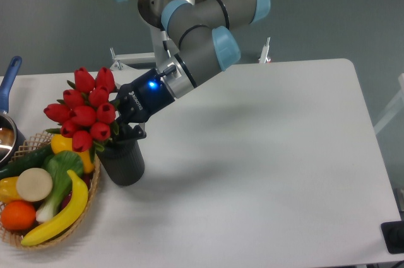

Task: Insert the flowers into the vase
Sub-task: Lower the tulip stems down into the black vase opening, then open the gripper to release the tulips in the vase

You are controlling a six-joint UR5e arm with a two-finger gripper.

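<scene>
A wicker basket (93, 193) of toy produce is sitting just left of the vase (123, 162). The flowers (84, 111) are leaning over the vase's mouth, the gripper (124, 124) clenching their stems just above its rim.

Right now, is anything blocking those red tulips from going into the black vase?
Nothing visible. The gripper holds the flowers by their stems right at the mouth of the vase. The fruit basket sits beside the vase, out of the path.
</scene>
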